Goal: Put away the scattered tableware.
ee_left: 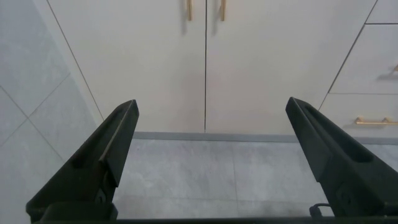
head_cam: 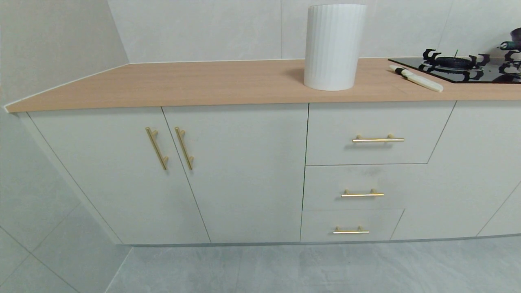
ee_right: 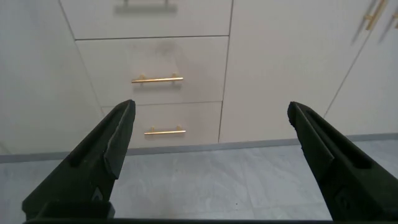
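A white knife (head_cam: 417,79) with a dark band near its handle lies on the wooden countertop (head_cam: 203,83), right beside the black hob (head_cam: 460,67). A tall white ribbed container (head_cam: 333,47) stands upright on the counter to the knife's left. My left gripper (ee_left: 211,106) is open and holds nothing; it hangs low above the grey floor, facing the double cabinet doors (ee_left: 205,62). My right gripper (ee_right: 210,107) is also open with nothing in it, low before the stack of drawers (ee_right: 155,68).
Below the counter are two cabinet doors with gold handles (head_cam: 169,148) and three drawers with gold bar handles (head_cam: 378,139). A wall closes off the left side. Grey tiled floor (head_cam: 285,268) runs along the cabinets.
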`<state>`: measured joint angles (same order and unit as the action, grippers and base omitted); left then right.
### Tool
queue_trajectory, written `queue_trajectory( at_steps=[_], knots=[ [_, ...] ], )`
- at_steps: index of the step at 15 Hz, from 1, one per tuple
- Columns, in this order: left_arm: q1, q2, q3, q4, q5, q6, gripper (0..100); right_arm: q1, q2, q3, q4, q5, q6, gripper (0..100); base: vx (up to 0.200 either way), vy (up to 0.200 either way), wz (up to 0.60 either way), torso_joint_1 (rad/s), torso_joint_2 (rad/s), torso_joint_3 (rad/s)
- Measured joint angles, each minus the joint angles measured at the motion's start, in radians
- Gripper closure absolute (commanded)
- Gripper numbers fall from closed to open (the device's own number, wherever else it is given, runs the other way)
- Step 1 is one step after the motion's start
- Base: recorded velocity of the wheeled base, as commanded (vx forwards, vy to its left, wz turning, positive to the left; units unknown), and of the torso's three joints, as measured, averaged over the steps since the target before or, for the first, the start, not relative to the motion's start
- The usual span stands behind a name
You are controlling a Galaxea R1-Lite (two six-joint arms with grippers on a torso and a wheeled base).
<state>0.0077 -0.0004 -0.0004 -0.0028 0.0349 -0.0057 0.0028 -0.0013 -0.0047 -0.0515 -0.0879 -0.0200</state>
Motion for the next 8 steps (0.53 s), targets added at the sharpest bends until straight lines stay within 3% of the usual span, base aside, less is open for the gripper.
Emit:
queue_trajectory(
  at_steps=[5, 8],
  knots=[
    [0.000, 0.000, 0.000, 0.000, 0.000, -0.002, 0, -0.001, -0.001, 0.003, 0.050, 0.088, 0.025, 0, 0.000, 0.000, 0.00, 0.000, 0.00, 0.000],
    [0.000, 0.000, 0.000, 0.000, 0.000, -0.001, 0, -0.001, -0.001, 0.003, 0.050, 0.088, 0.025, 0, 0.000, 0.000, 0.00, 0.000, 0.00, 0.000]
  ],
)
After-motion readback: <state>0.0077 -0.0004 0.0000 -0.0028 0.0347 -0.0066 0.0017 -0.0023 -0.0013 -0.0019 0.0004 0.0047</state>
